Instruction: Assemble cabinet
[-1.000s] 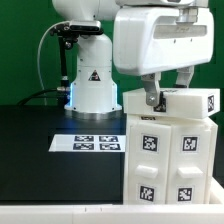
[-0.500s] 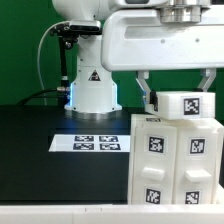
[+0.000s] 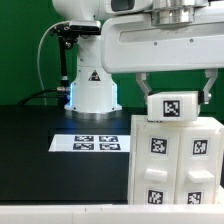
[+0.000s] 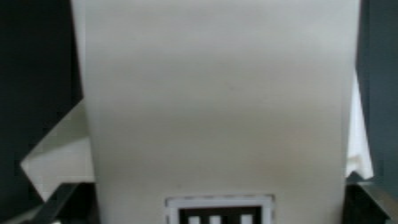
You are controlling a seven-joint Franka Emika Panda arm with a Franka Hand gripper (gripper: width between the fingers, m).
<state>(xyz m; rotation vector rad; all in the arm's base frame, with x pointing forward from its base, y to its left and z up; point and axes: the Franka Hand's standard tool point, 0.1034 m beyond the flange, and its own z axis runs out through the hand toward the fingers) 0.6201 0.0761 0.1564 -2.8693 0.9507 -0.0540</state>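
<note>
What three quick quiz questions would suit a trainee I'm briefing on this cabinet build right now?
1. True or false: the gripper holds a small white block.
2. Where is the block? A) above the tall cabinet body B) flat on the marker board
3. What colour is the table?

Key: 1 true; 2 A; 3 black.
</note>
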